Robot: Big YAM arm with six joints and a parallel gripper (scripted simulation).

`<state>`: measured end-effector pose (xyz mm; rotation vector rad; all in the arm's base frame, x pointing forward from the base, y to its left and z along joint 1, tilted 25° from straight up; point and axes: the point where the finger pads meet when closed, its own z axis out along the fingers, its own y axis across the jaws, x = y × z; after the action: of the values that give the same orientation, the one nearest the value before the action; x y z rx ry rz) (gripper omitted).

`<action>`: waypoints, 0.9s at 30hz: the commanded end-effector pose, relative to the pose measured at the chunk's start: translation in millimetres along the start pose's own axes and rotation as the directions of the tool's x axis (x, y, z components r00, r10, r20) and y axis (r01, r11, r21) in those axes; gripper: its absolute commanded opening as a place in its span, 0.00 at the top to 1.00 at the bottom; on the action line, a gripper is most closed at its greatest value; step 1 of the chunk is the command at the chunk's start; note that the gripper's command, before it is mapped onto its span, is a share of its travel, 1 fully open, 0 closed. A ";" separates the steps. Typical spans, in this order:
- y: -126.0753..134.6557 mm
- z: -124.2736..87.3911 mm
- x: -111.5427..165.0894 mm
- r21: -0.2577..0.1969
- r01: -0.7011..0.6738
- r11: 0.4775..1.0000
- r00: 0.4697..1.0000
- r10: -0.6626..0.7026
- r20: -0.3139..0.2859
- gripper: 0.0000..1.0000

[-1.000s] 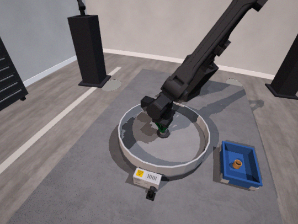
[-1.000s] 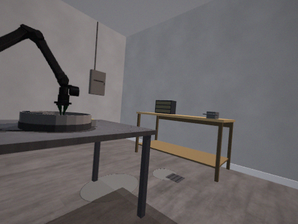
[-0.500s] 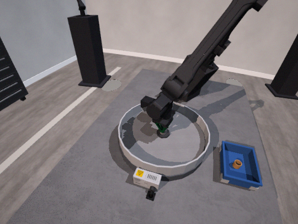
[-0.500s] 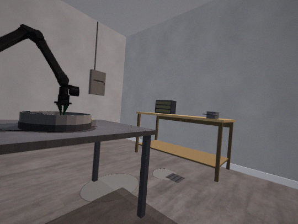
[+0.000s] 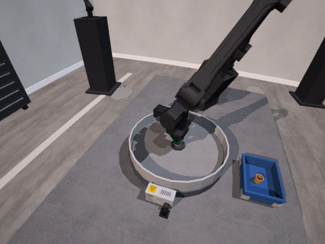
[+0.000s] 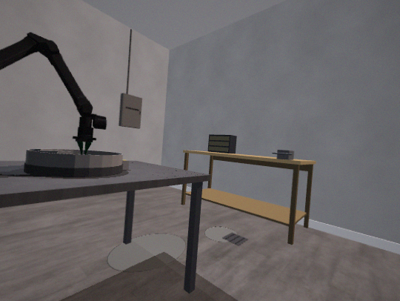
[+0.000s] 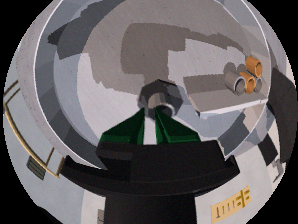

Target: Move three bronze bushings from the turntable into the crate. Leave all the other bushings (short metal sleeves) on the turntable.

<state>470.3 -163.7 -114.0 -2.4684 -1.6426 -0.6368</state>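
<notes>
My gripper (image 5: 177, 140) hangs low over the middle of the round, walled turntable (image 5: 179, 151), its green fingers pointing down at a dark grey hub (image 5: 177, 146). In the wrist view the fingers (image 7: 158, 115) are nearly together, with only a thin gap and nothing between them, just above the hub (image 7: 160, 95). Several bushings lie in a cluster on the turntable in the wrist view, among them a bronze one (image 7: 252, 64) and a grey one (image 7: 238, 83). In the top view the arm hides this cluster. One bronze bushing (image 5: 259, 178) stands in the blue crate (image 5: 263, 181).
A white control box (image 5: 160, 192) with a dark knob (image 5: 165, 211) sits in front of the turntable. The crate is to the right of the turntable. Black pillars (image 5: 96, 51) stand at the back left and far right. The turntable's wall (image 6: 74, 162) rises above the table.
</notes>
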 end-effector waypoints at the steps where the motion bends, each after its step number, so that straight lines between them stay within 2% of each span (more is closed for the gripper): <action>1: 17.0 -8.9 2.8 -0.027 0.010 1.000 1.000 -0.010 0.005 0.87; 3: 17.2 -22.1 -3.7 -0.038 0.008 0.999 1.000 -0.008 0.008 0.87; 9: 4.7 -34.1 -4.2 -0.019 -0.001 1.000 1.000 0.001 0.005 0.87; 16: 9.9 -61.6 -3.4 -0.029 0.004 1.000 1.000 -0.003 0.004 0.87; 19: 10.3 -62.7 -2.0 -0.028 0.007 1.000 1.000 -0.007 0.004 0.87; 20: 2.6 -48.1 0.2 0.004 0.008 1.000 1.000 -0.008 -0.001 0.87; 21: 1.4 -42.8 0.5 0.009 0.011 1.000 1.000 -0.011 -0.002 0.87; 27: 5.1 -47.4 1.4 -0.005 0.012 1.000 1.000 -0.012 0.001 0.87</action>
<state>458.5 -180.1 -69.7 -2.4742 -1.6426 -0.6365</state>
